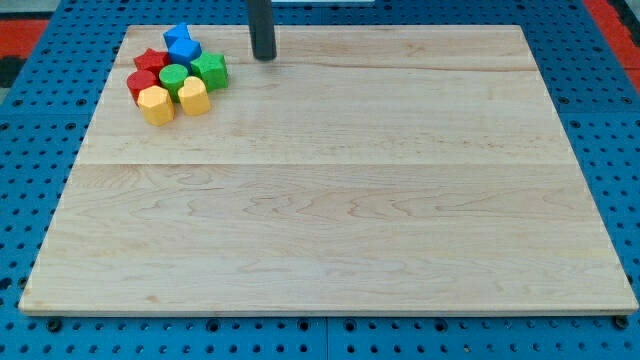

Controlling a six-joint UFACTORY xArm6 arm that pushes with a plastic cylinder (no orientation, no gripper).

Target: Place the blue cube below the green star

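The blue cube (pixel 184 50) sits in a tight cluster of blocks at the view's top left of the wooden board (pixel 330 200). The green star (pixel 211 70) touches it on its lower right side. A second blue block (pixel 176 36) lies just above the cube. My tip (pixel 263 57) rests on the board to the right of the cluster, about fifty pixels right of the green star and apart from all blocks.
The cluster also holds a red star (pixel 151 61), a red block (pixel 141 83), a green round block (pixel 174 79), and two yellow blocks (pixel 155 104) (pixel 193 97). Blue perforated table surrounds the board.
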